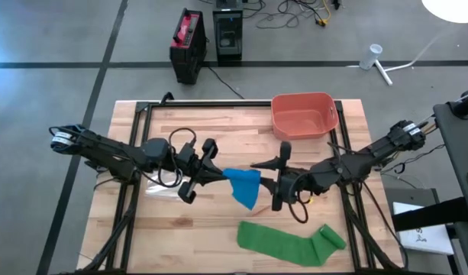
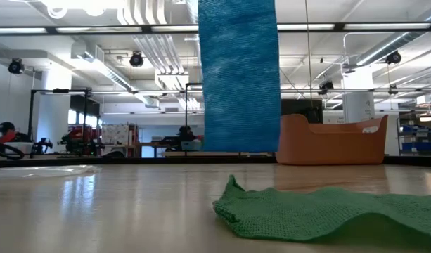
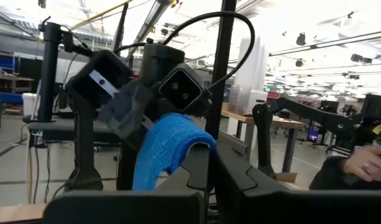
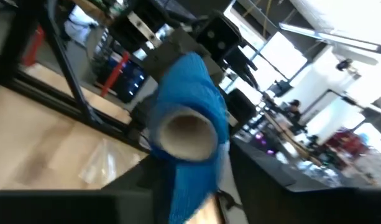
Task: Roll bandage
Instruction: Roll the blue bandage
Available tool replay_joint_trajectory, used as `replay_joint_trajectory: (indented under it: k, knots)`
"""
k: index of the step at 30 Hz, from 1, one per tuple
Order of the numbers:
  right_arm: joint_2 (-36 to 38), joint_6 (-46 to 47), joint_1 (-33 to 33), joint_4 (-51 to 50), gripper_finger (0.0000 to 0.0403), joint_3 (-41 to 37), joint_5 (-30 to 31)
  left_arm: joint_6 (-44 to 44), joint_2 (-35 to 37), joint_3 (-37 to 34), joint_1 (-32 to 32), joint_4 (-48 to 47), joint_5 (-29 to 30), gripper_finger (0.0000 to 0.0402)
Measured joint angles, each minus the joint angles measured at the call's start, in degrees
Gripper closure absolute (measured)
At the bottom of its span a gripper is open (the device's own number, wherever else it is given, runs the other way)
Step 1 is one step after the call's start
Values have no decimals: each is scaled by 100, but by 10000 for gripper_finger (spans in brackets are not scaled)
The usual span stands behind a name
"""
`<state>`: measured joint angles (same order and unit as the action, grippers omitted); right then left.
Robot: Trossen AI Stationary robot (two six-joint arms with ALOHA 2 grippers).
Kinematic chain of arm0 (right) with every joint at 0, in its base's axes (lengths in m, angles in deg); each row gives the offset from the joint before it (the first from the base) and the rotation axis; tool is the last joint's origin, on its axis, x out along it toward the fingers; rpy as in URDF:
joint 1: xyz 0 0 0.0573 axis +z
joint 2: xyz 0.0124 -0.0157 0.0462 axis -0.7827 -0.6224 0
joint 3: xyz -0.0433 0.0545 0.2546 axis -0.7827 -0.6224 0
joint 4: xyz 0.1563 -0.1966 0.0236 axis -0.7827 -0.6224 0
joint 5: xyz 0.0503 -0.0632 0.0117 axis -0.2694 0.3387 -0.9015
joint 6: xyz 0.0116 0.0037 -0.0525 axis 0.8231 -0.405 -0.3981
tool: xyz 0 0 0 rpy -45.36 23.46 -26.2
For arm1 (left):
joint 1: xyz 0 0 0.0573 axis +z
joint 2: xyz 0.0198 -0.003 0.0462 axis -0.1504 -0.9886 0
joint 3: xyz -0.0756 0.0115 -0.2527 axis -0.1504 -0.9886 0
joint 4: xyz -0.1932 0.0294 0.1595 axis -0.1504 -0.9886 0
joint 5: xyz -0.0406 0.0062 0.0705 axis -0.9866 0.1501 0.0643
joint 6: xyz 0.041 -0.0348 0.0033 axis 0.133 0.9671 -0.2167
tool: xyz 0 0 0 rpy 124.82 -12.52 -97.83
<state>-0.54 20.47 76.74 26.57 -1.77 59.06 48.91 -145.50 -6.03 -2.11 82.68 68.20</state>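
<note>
A: Blue bandage (image 1: 243, 186)?
B: Partly rolled on a tube, loose tail hanging, held above tabletop (image 1: 218, 237) betw. both hands, near side of bin (image 1: 304, 116).
A: Count?
B: 1 blue, 1 green (image 1: 291, 242) flat, 1 bin.
A: Hands?
B: Left hand (image 1: 211, 174) closed on blue bandage; right hand (image 1: 270, 182) level, facing it, grip can't tell.

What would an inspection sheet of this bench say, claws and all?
Surface: wooden table, dark frame rails along its edges.
Job's things: blue bandage held in the air between both claws, tail hanging; its core shows in the right wrist view.
Clutter: green bandage lying loose; orange bin; clear plastic wrapper.
Claws: left claw shut on the blue bandage; right claw at its other end.
Cables: looped along both arms.
Surroundings: black boxes on the floor; a person's hand beyond the table.
</note>
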Motion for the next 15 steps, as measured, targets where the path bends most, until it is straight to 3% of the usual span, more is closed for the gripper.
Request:
replay_joint_trajectory:
  k: [6,15]
  knots:
    - [1,-481,0,-48,391,-2,172,126,0,0,-7,-83,-26,401]
    - [57,-760,-13,41,400,300,170,233,0,-62,-7,-451,-25,401]
